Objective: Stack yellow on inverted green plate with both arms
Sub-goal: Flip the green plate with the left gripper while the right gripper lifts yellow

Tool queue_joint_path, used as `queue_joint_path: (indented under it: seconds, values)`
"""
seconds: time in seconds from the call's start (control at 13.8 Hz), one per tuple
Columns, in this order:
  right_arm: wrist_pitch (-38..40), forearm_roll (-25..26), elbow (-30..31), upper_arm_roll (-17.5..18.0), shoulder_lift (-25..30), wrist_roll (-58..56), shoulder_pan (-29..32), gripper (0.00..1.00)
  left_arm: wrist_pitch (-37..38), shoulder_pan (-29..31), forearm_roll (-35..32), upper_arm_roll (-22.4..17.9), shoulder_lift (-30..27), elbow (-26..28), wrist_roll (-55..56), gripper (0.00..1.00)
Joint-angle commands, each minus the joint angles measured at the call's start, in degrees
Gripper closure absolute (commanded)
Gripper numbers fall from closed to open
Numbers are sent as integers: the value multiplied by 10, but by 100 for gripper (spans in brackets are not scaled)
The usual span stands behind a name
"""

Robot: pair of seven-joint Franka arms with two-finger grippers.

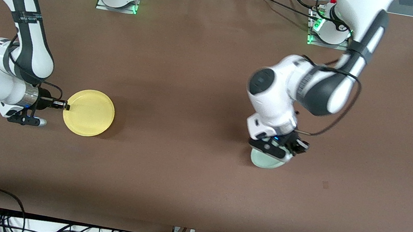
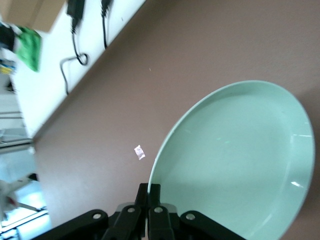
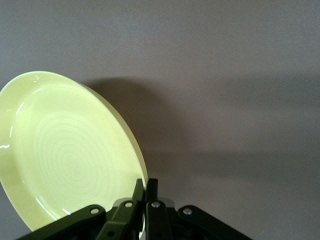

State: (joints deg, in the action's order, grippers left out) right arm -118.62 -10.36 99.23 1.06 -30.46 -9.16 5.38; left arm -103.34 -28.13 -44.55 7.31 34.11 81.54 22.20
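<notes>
One yellow plate (image 1: 89, 113), round and shallow with faint rings inside, sits at the right arm's end of the brown surface (image 1: 194, 89), its rim at nine o'clock pinched by the right gripper (image 1: 66, 105). One mint-green plate (image 1: 265, 161) lies toward the left arm's end, its rim clamped by the left gripper (image 1: 292, 148).

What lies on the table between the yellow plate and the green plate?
Nothing: between the yellow plate and the green plate the front view shows only bare brown table.
</notes>
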Motion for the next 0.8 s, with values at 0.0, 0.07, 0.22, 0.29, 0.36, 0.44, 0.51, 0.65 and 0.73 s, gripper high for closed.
queue_joint_path:
  seconds: [0.0,0.07,0.22,0.29,0.36,0.44,0.51,0.65,0.73]
  values:
    - [93,-6,-69,2,-1,-8,7,100,93,-83,-89,-24,55,-81,57,100]
    - [118,-5,-89,1,-1,-9,7,100,116,-107,-116,-28,67,-96,72,100]
    - [166,-5,-121,-1,0,-16,8,100,124,-133,-132,-29,78,-100,88,100]
    - [189,-5,-140,-2,0,-17,8,100,125,-145,-143,-29,83,-100,100,100]
    - [212,-4,-155,-2,1,-16,8,100,137,-162,-161,-29,88,-99,114,100]
    - [230,-1,-170,-2,1,-17,7,100,157,-186,-180,-29,101,-99,135,100]
    - [243,-1,-183,-3,1,-24,9,100,172,-212,-200,-30,114,-99,152,100]
    - [265,-4,-196,-3,2,-62,17,100,183,-253,-232,-30,137,-98,204,100]
    - [275,-5,-201,-4,4,-67,19,100,196,-276,-246,-34,154,-99,229,100]
